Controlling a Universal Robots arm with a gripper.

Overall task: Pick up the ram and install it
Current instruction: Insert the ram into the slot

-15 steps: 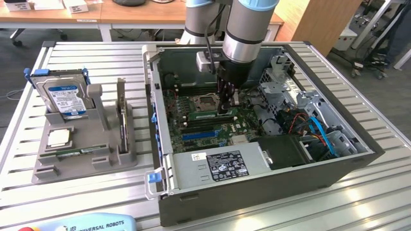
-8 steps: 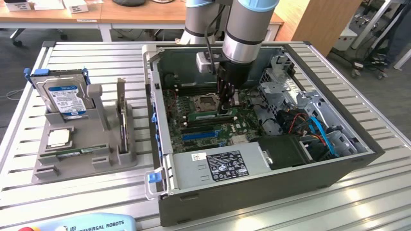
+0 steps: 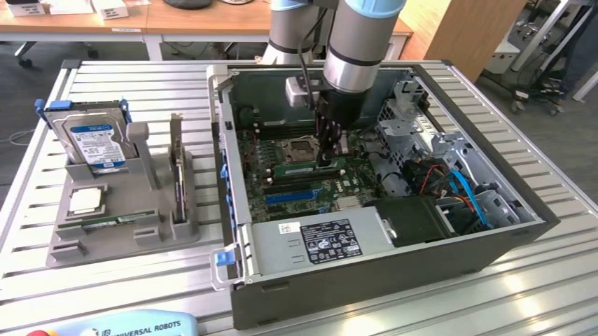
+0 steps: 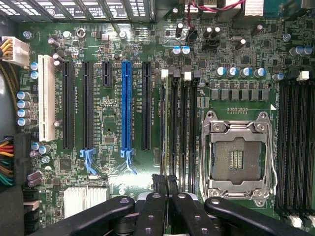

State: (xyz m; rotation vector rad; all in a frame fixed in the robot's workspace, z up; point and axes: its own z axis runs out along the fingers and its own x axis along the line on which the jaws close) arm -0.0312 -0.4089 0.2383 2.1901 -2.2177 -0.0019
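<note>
Two green sticks concern me: one waits in the gray holder (image 3: 117, 222) on the desk (image 3: 523, 280), and the ram (image 3: 297, 169) I care about stands inside the computer case (image 3: 374, 287), at a memory slot just beside the processor socket (image 3: 299, 148). The pincer (image 3: 327, 159) is directly over it with its fingertips (image 4: 157, 181) clenched together above the memory slots (image 4: 179, 132); whether they pinch the stick's edge or only rest on it, I cannot tell. I judge this is the install step, with the pick already done. Seating the stick calls for a straight, even push down, so that the clips at both ends of the slot can catch. On the blue pendant (image 3: 140, 325) I read "UNIVERSAL ROBOTS". The power supply label (image 3: 323, 241) and the blue label of the hard drive (image 3: 94, 140) are too small for me to read.
</note>
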